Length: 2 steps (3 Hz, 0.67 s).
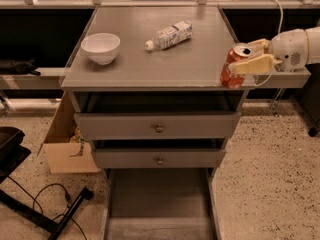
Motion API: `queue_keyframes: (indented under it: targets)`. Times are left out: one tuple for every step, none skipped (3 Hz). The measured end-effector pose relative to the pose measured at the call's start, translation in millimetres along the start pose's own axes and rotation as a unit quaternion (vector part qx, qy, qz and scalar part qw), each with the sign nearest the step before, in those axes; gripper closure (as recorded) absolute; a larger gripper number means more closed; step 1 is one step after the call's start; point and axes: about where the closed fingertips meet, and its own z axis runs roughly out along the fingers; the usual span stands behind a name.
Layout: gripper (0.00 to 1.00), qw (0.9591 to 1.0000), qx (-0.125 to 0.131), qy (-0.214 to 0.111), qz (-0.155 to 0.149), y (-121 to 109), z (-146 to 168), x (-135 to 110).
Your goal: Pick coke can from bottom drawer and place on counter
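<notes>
Speckled flooring surrounds a grey cabinet whose bottom drawer (159, 199) stands open, low in your view. Your hand (245, 56) is at the right, its two pale fingers pinching the coke can (233, 69) upright at the front right corner of the bench (150, 69); you cannot tell if the can touches it. Farther back, a white bowl (100, 47) sits left and a clear bottle (169, 35) lies on its side.

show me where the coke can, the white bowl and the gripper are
coke can (230, 79), camera view, lower red side
white bowl (101, 55), camera view, outer wall
gripper (242, 57), camera view, midway between fingertips, shut on the coke can at the front right corner of the counter (165, 66)
</notes>
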Motion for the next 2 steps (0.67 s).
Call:
queue_keyframes:
  targets:
    - [1.00,0.9991,0.028,-0.029,0.016,-19.8,17.2,-18.2]
    - [1.00,0.9974,0.051,-0.038,0.033,-39.9,47.2,-29.9]
